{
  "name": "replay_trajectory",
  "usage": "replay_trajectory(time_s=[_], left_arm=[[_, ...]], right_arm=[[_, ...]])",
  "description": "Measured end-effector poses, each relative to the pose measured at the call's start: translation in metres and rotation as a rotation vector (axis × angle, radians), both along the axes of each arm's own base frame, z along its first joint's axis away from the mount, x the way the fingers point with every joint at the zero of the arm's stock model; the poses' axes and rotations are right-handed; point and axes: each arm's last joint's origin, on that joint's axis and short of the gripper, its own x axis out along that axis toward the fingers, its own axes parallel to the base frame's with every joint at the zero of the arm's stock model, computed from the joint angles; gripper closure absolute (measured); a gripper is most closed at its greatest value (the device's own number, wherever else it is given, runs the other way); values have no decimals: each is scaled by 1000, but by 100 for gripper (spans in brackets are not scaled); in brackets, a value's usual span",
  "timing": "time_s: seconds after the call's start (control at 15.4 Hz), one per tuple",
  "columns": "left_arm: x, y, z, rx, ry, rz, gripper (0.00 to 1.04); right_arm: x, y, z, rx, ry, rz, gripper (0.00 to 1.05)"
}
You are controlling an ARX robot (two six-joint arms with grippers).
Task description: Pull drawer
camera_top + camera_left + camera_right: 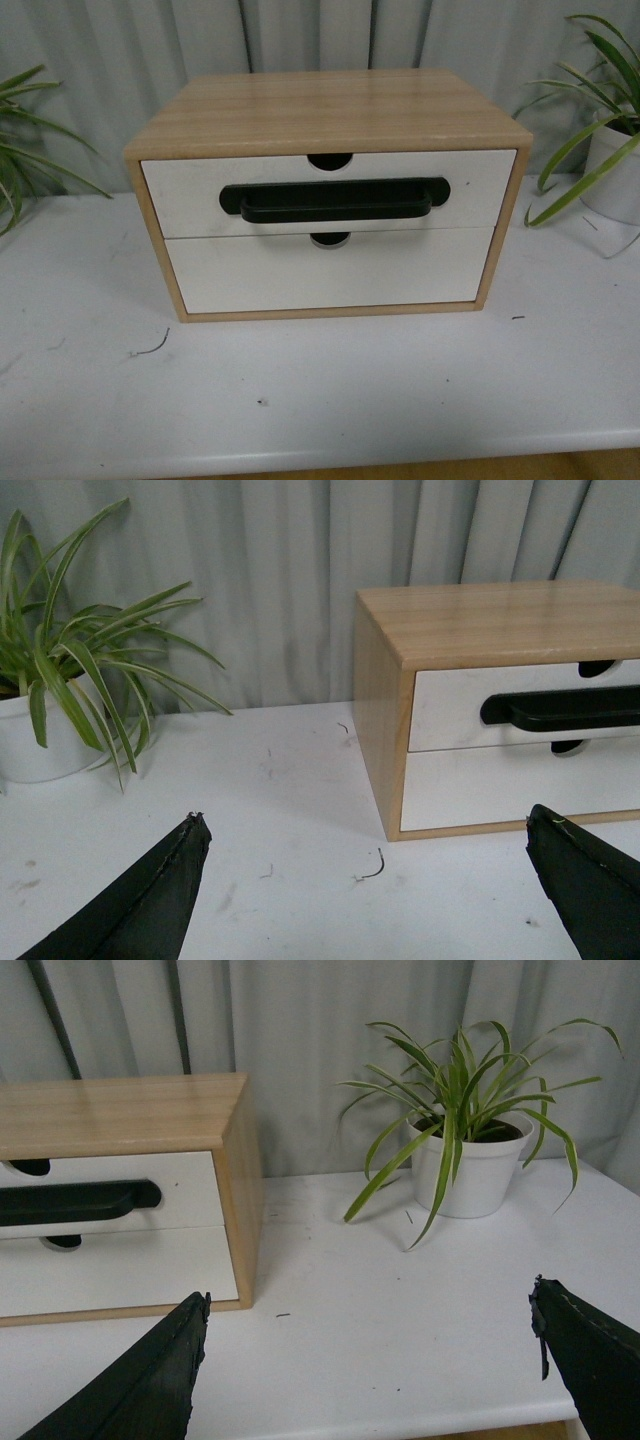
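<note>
A wooden cabinet stands mid-table. Its upper drawer has a white front, a long black bar handle and a semicircular notch in the top edge; it sits shut, flush with the frame. The same drawer shows in the left wrist view and, as the drawer, in the right wrist view. My left gripper is open over bare table, left of and in front of the cabinet. My right gripper is open right of the cabinet. Neither arm shows in the front view.
Below it lies a plain white drawer front without a handle. Potted plants stand at both sides: plant on the left, plant on the right. A curtain hangs behind. The white table ends at a front edge.
</note>
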Motion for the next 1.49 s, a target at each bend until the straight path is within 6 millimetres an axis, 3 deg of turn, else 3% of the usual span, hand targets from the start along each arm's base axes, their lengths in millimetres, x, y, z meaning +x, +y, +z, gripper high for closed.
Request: replay_trajectory(time_s=[1.49], left_arm=[[0, 0, 0, 0, 0, 0, 7]], right_arm=[[0, 0, 0, 0, 0, 0, 6]])
